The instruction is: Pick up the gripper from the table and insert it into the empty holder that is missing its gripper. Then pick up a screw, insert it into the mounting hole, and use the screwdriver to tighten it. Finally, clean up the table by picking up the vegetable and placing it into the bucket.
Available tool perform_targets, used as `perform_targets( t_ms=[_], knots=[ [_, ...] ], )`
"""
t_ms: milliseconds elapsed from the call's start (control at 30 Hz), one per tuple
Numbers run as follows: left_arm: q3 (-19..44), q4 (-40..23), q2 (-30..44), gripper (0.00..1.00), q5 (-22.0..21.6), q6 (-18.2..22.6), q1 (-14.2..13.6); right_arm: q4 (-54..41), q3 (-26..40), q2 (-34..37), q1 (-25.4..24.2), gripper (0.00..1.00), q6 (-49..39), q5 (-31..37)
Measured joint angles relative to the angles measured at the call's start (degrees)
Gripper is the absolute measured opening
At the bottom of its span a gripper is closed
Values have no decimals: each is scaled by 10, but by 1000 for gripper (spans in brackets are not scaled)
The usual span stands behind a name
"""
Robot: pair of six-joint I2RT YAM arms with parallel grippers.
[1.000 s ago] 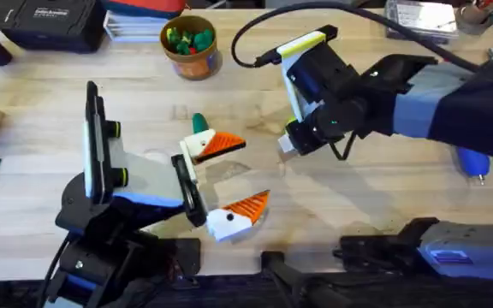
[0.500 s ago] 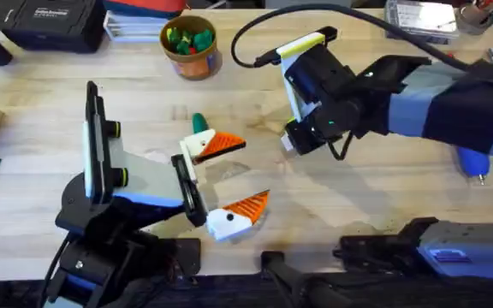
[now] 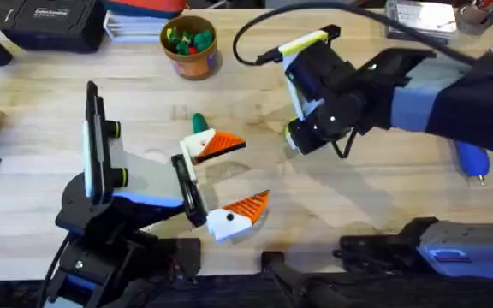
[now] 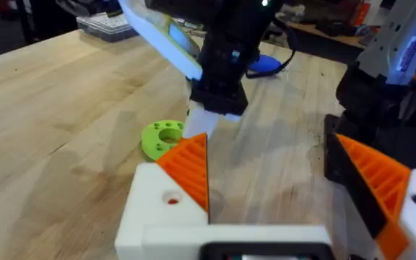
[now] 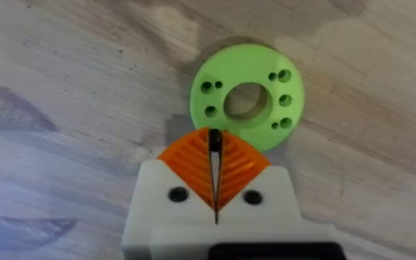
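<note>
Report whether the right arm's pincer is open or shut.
Shut. In the right wrist view the right pincer has its orange pads pressed together with a thin dark seam between, poised above the green ring, holding a small dark object.

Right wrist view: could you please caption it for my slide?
Right tool, fingers shut, poised just above a bright green ring on the wooden table.

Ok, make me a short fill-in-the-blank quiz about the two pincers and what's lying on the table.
1. The right pincer is fully ___.
2. The ring with holes, just beyond its tip, is bright ___.
3. The left pincer stands wide ___.
4. The screwdriver lying on the table is coloured ___.

Missing words: shut; green; open; blue.
</note>
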Motion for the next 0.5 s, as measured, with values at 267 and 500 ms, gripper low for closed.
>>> perform_targets(
  t_ms=[267, 500],
  knots=[
    [0, 0, 0, 988, 0, 0, 0, -45, 96, -53, 0, 7, -17, -28],
    [0, 0, 0, 988, 0, 0, 0, -173, 268, -29, 10, 7, -36, -83]
  ],
)
